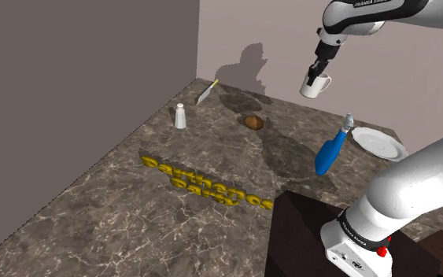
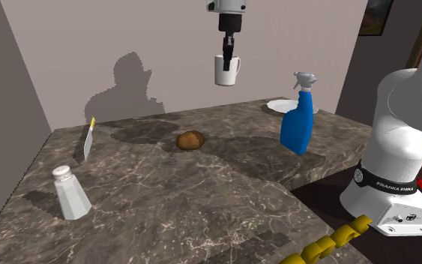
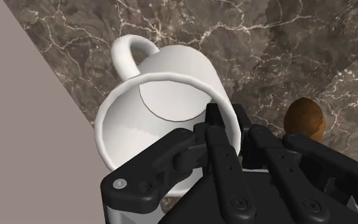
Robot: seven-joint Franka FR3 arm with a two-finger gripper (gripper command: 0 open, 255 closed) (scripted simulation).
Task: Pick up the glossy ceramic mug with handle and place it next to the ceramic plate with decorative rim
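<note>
While aloft, mug [image 1: 315, 85]; bottle [image 1: 328, 155] nr plate [image 1: 378, 144]

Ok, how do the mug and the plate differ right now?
The mug hangs in the air, clasped at its rim by the gripper; the plate lies flat on the marbled counter. The mug is tall with a handle; the plate is low and wide. Both are plain white.
</note>
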